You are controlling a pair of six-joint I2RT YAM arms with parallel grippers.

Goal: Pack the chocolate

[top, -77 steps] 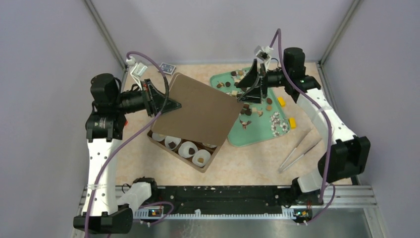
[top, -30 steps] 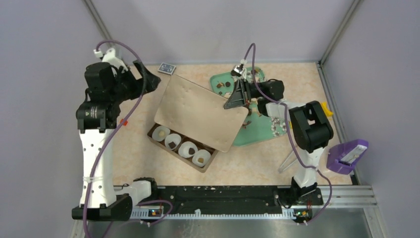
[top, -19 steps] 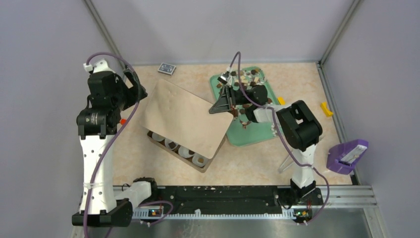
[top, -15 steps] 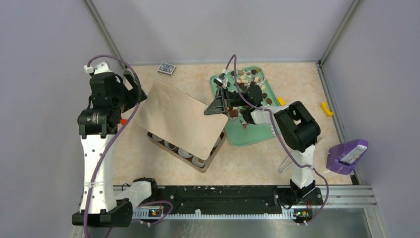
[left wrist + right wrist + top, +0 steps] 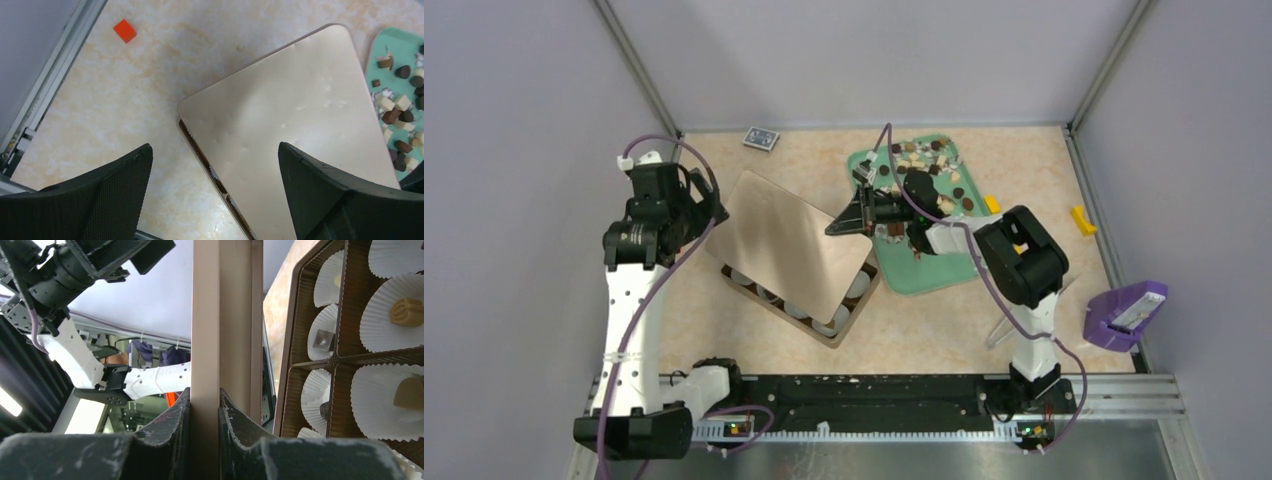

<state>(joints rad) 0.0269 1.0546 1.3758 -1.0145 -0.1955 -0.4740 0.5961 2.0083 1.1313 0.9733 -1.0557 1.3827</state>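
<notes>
Right gripper [image 5: 836, 224] is clamped shut on the right edge of the tan lid [image 5: 789, 245]; in the right wrist view both fingers [image 5: 172, 415] press the lid's thin rim [image 5: 205, 340] flat between them. The lid sits tilted over the brown box [image 5: 819, 333] and covers most of it, leaving only the near-right rim and a few white paper cups [image 5: 829, 322] showing. Left gripper [image 5: 704, 205] hangs just off the lid's left edge with jaws spread wide and nothing between them. The left wrist view looks down between its fingers [image 5: 115, 185] onto the lid [image 5: 290, 130], with a sliver of box [image 5: 200, 152] under the lid's left edge. Chocolate [image 5: 929, 155]: most pieces lie loose on the green tray [image 5: 924, 275], right of the box, dark, tan and cream mixed [image 5: 400, 102]. Some pieces are already in the box: the right wrist view shows the divided interior [image 5: 350, 315], with a tan piece [image 5: 406, 311] seated in a paper cup [image 5: 385, 325] and others in neighbouring cups. A small orange cube [image 5: 124, 30] lies on the table [image 5: 125, 100] to the far left, well apart from the box. A yellow block [image 5: 1081, 220] lies right of the tray.
</notes>
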